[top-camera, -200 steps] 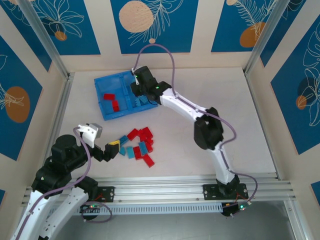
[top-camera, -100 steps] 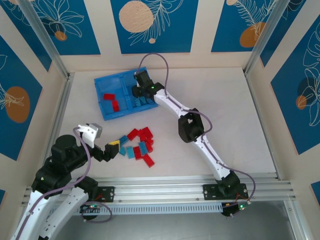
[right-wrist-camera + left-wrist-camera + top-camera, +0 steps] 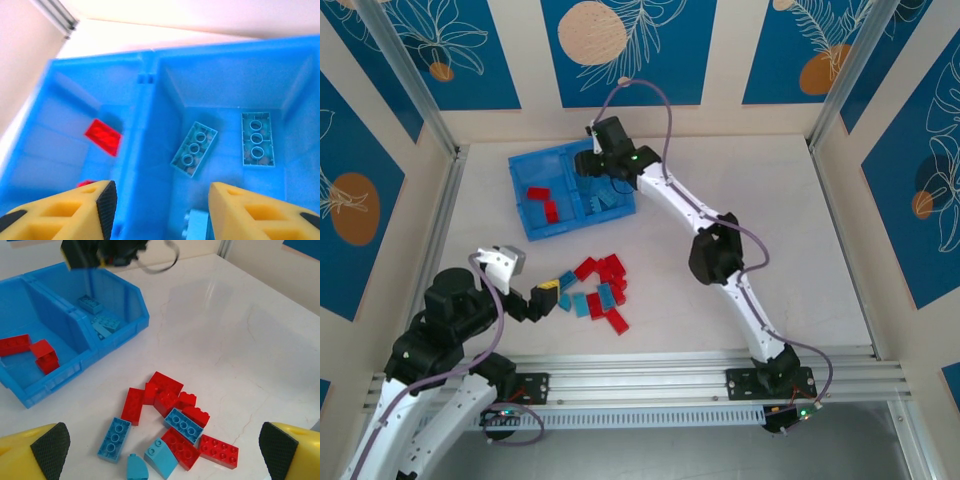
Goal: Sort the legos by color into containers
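Right jaws lower than left, blue legos [image 3: 194, 149] below

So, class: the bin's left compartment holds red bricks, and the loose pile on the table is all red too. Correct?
Not quite. The left compartment does hold red bricks, but the loose pile mixes red and light blue ones, as the left wrist view shows.

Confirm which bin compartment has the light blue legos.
The right compartment, right of the divider in the top view: light blue legos lie on its floor. The left compartment holds red legos instead.
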You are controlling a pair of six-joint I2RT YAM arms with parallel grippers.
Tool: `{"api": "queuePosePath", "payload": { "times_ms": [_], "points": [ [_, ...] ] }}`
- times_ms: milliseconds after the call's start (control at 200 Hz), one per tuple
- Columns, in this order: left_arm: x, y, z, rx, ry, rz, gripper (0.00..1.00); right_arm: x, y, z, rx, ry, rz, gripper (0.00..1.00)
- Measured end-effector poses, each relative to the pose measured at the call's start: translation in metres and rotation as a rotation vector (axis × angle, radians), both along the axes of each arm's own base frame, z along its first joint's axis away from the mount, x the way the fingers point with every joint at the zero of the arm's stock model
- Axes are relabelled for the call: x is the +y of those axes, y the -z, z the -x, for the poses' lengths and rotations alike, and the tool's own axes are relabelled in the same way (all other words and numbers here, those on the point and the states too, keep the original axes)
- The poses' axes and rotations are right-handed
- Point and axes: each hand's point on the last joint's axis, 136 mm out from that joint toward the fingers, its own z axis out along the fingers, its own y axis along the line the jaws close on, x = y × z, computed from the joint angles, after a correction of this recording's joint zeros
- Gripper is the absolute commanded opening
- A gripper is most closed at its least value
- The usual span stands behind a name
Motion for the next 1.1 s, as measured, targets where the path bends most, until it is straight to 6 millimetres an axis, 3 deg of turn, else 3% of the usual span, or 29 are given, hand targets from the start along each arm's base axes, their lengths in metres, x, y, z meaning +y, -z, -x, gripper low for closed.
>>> {"api": "queuePosePath", "payload": {
  "times_ms": [110,205,280,350,455,555,680,765,900,1095],
  "points": [
    [0.002,0.006,-0.006,0.023,-0.025,-0.023,1.0,-0.019,-0.06,0.038,-0.015,-0.042,-0.048,0.57],
    [0.001,0.014,-0.012,0.056,-0.036,-0.044,1.0,-0.039,-0.107,0.084,-0.031,-0.101,-0.107,0.58],
    [-0.001,0.023,-0.018,0.103,-0.041,-0.061,1.0,-0.053,-0.131,0.123,-0.046,-0.154,-0.149,0.59],
    [-0.004,0.034,-0.024,0.16,-0.051,-0.071,1.0,-0.067,-0.135,0.162,-0.04,-0.205,-0.164,0.61],
    [-0.009,0.05,-0.033,0.259,-0.075,-0.057,1.0,-0.081,-0.118,0.214,-0.009,-0.261,-0.16,0.63],
    [-0.017,0.066,-0.043,0.357,-0.099,-0.04,1.0,-0.096,-0.077,0.253,0.072,-0.279,-0.133,0.63],
    [-0.023,0.093,-0.056,0.474,-0.128,-0.067,0.99,-0.122,-0.021,0.277,0.192,-0.228,-0.084,0.64],
    [-0.026,0.112,-0.062,0.54,-0.139,-0.096,0.94,-0.134,0.004,0.291,0.237,-0.202,-0.066,0.65],
    [-0.029,0.138,-0.07,0.593,-0.142,-0.172,0.84,-0.143,0.014,0.303,0.249,-0.181,-0.073,0.66],
    [-0.041,0.177,-0.077,0.656,-0.107,-0.297,0.81,-0.144,0.008,0.297,0.214,-0.153,-0.084,0.67]
  ]
}}
